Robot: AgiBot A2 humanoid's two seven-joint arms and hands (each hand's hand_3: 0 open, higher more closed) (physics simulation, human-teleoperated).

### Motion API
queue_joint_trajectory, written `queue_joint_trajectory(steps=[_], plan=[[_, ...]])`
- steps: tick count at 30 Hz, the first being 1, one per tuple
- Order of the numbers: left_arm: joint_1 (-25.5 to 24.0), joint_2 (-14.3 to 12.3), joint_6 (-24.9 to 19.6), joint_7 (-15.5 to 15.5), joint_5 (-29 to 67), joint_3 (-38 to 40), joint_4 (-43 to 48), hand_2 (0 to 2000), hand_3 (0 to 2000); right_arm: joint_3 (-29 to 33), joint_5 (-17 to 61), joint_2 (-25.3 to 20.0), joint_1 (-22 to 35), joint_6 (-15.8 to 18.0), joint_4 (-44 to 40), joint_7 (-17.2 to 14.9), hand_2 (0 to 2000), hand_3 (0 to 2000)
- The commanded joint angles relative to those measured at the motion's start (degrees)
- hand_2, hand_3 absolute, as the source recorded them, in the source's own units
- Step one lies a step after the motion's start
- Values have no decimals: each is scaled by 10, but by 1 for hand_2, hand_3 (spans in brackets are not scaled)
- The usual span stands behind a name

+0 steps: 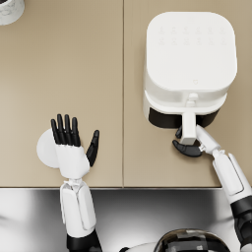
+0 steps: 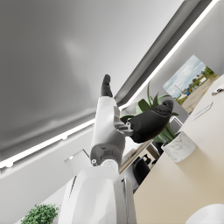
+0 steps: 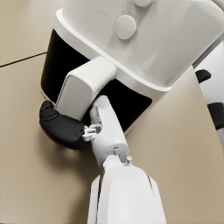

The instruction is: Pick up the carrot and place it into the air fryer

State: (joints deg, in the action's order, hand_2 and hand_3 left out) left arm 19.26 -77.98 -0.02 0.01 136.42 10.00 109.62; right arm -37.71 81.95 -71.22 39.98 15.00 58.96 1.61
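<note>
My right hand (image 1: 189, 146) clamps the air fryer (image 1: 189, 59) handle (image 1: 188, 125); left hand (image 1: 71, 142) spread, empty. Next: pull drawer out.

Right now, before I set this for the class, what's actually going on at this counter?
A simulated humanoid stands at a beige counter with a white air fryer on it. Its right hand is wrapped around the air fryer's handle, and the drawer looks closed or nearly so. Its left hand is raised, open and empty, above a small white plate. No carrot shows in any view, so the carrot step cannot be judged from here.
</note>
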Motion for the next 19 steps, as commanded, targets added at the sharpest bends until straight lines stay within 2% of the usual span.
queue_joint_trajectory(steps=[1,4,5,6,19], plan=[[3,1,0,0,0,2,3,0,0,3,0,-89,92,3,-38,0,2000,2000],[1,3,0,0,0,4,-1,0,0,-9,0,-96,106,11,-58,-2,2000,2000],[1,3,0,0,0,5,-5,0,0,-18,0,-87,100,13,-41,-4,2000,2000],[-5,2,0,0,0,3,-2,0,0,-3,-1,-22,40,14,-61,-1,2000,2000],[-6,3,0,0,0,5,-7,0,0,-12,-1,-20,45,6,-64,9,2000,2000]])
